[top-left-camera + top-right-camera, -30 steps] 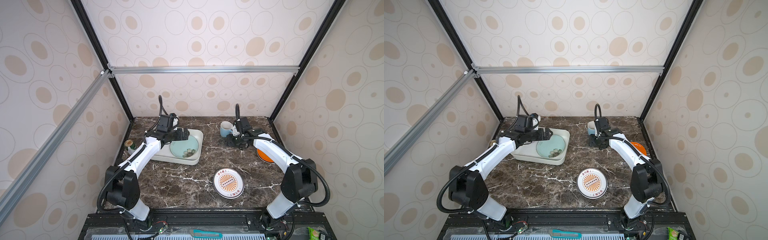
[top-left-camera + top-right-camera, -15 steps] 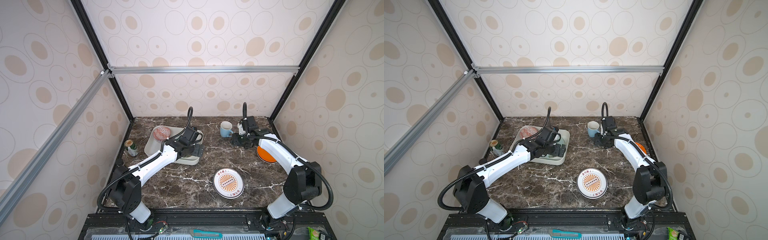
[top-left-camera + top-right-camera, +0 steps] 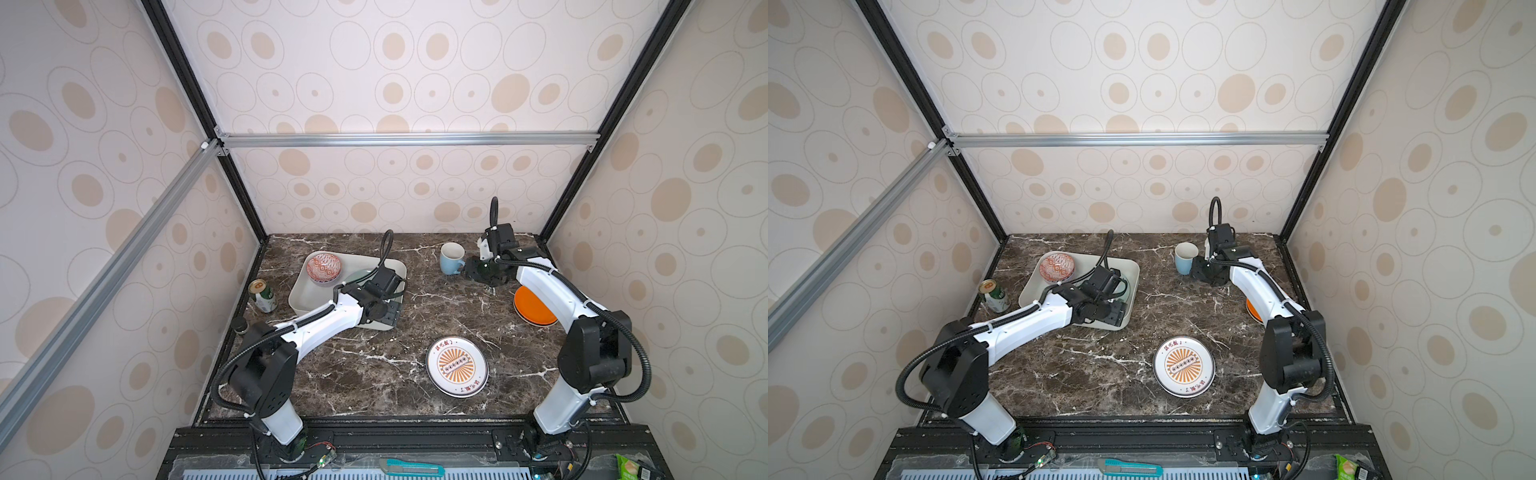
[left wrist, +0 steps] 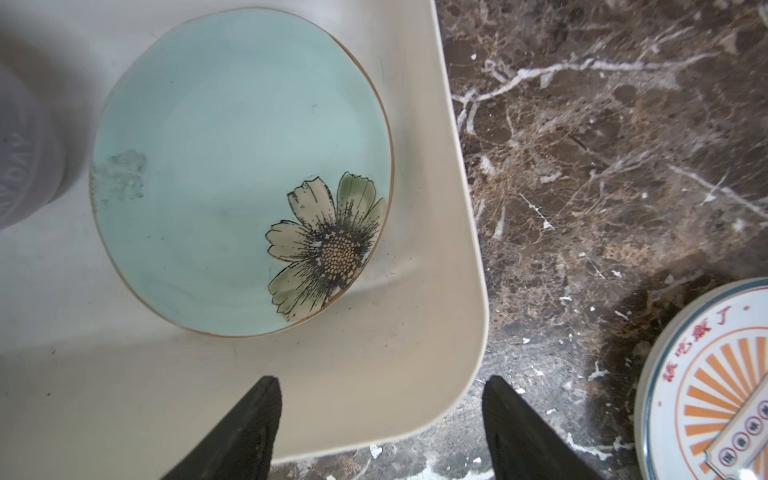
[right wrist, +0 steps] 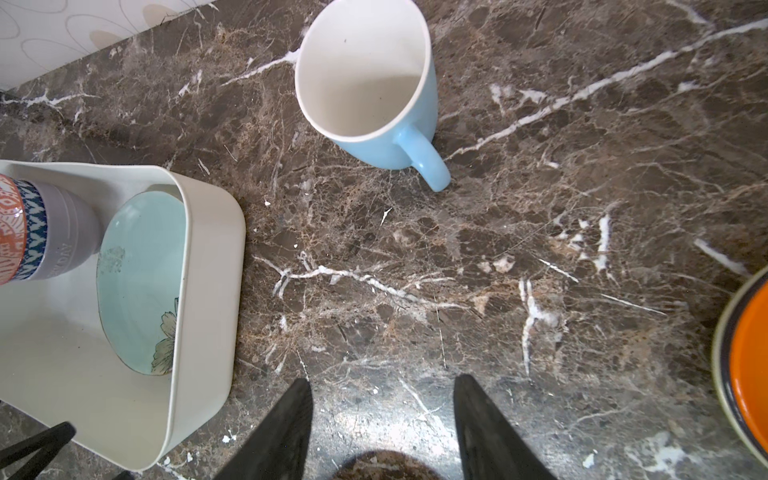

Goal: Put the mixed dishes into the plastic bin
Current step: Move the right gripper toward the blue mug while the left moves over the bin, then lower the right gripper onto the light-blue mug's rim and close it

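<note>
A: Where's the plastic bin?

B: Back-left on the tabletop. White, shallow. Teal floral plate lies flat on its floor, on the side twd the tabletop's middle. Beside that plate is the lavender bowl w/ the red-white patterned bowl nested in it, at the bin's far end.

A: Other dishes?

B: All outside the bin, on the marble. Light-blue mug stands upright at back-centre, handle twd the right arm. Orange plate is by the right edge, partly under that arm. A pale rim shows round it in the right wrist view; can't tell if that's a 2nd plate. Orange-sunburst plate is front-centre, well apart from the bin.

A: End effectors?

B: Left end effector is over the bin's near corner, jaws apart, nothing btw them. One finger is over the bin floor, the other past the rim over marble. Right end effector is well above bare marble near the mug, jaws apart, empty. The mug sits ahead of the fingertips, not btw them.

A: Anything else?

B: Green drink can is just beside the bin on the left-wall side, and a small dark jar is nearer the front.
</note>
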You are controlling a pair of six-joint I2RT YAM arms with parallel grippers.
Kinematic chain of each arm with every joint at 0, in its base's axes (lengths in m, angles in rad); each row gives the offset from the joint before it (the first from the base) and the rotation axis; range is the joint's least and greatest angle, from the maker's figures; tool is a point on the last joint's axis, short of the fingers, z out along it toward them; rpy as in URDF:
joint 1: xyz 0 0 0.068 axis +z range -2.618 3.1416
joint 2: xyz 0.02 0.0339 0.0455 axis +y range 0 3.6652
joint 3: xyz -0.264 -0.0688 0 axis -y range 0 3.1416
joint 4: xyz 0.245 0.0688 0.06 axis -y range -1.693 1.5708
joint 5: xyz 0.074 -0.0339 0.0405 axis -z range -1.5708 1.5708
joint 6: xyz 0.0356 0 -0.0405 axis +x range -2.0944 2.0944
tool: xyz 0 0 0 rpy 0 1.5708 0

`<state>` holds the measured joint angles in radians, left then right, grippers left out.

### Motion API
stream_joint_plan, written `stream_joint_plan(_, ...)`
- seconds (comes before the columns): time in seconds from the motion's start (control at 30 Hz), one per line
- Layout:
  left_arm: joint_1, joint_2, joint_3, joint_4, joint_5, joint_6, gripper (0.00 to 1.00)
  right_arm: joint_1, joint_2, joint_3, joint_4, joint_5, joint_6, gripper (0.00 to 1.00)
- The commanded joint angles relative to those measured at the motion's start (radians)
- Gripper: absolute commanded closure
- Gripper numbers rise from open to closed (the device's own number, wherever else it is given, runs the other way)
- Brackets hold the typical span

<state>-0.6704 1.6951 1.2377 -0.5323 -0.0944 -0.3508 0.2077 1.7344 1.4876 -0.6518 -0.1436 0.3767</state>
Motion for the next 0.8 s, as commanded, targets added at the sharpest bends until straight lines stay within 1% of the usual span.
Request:
stream_joint_plan(0.0, -0.014, 0.067, 0.077, -0.002, 0.028, 0.019, 0.28, -0.014, 0.018, 0.032, 0.000, -0.013, 0.000, 0.42)
stream_joint_plan(0.23, -0.033, 0.185, 0.191, -0.013, 0.074, 0.023, 0.40, -0.034, 0.080, 0.087, -0.001, -0.031, 0.005, 0.43)
stream_joint_plan(0.37, -0.041, 0.219, 0.240, -0.023, 0.083, 0.022, 0.42, -0.042, 0.109, 0.108, 0.002, -0.046, 0.005, 0.43)
stream_joint_plan(0.47, -0.045, 0.232, 0.285, -0.051, 0.059, 0.017, 0.41, -0.047, 0.118, 0.112, 0.004, -0.055, 0.004, 0.43)
stream_joint_plan(0.63, -0.048, 0.200, 0.321, -0.099, -0.021, 0.009, 0.32, -0.050, 0.103, 0.089, 0.010, -0.059, -0.014, 0.42)
stream_joint_plan(0.77, -0.049, 0.213, 0.321, -0.122, -0.029, 0.004, 0.31, -0.054, 0.076, 0.058, 0.010, -0.056, -0.028, 0.42)
